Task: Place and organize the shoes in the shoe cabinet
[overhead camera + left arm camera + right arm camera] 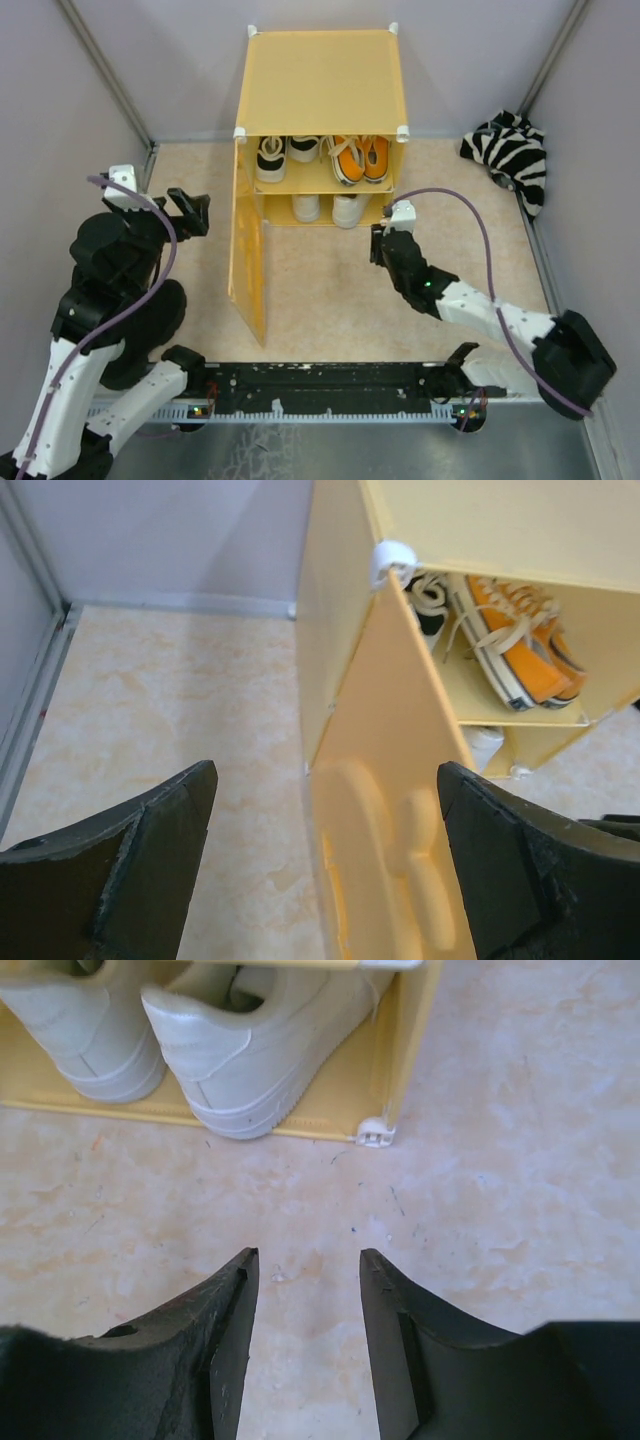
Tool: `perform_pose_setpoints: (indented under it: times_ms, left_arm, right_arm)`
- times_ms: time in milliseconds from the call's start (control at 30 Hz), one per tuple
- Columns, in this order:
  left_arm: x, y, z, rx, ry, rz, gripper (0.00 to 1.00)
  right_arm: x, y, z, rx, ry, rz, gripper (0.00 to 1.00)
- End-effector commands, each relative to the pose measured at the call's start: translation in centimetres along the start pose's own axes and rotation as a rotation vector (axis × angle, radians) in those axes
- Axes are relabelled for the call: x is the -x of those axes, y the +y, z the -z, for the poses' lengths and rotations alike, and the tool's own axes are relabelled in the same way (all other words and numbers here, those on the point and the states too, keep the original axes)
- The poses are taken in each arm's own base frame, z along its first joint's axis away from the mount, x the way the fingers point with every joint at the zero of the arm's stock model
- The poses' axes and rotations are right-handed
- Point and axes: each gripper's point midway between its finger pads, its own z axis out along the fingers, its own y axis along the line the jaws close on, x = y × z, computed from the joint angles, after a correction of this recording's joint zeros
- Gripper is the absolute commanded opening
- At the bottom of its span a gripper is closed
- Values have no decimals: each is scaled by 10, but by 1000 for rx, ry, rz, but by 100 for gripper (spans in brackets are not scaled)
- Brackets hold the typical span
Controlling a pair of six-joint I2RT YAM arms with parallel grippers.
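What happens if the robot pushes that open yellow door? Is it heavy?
Probably not heavy: the door looks like one thin plastic sheet, so it should swing easily and may flex. The cabinet also looks like light panels, so a hard shove might slide it.

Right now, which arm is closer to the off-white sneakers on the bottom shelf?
Right. The right fingers hover just in front of the off-white sneakers, toward the cabinet's right corner. The left fingers are past the open door, on the cabinet's left side.
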Motion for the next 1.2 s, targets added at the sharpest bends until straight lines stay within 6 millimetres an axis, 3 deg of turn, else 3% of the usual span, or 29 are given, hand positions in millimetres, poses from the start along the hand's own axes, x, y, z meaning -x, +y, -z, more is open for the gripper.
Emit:
perform_pose_setpoints:
  times_ms: [0, 100, 267, 433, 600, 700, 867, 967, 1067, 1167]
  left_arm:
    - [-45, 24, -5, 154, 156, 19, 96]
    - [-79, 16, -14, 112, 237, 49, 96]
    - [-115, -27, -31, -96, 298, 148, 91]
    - [-132, -74, -44, -313, 335, 242, 85]
    - [-142, -104, -61, -383, 295, 252, 85]
    - [-142, -123, -76, -417, 270, 241, 85]
    - [-138, -140, -109, -408, 217, 212, 85]
    - [-136, -150, -127, -420, 186, 197, 86]
    - [-139, -155, -143, -408, 190, 187, 86]
    - [-143, -155, -158, -383, 162, 175, 86]
  right_arm:
    - [44, -17, 44, 0, -48, -44, 46]
    - [70, -31, 69, -20, -60, -33, 50]
    - [106, -48, 104, -32, -58, -29, 56]
    - [95, -59, 121, -49, 22, -59, 63]
    - [84, -86, 125, -135, 16, -112, 77]
    - [84, -93, 129, -142, 4, -154, 78]
    - [65, -80, 128, -72, 78, -170, 78]
    - [54, -53, 126, 51, 151, -188, 79]
    - [54, -30, 125, 161, 177, -219, 79]
    - [58, -25, 122, 175, 164, -236, 79]
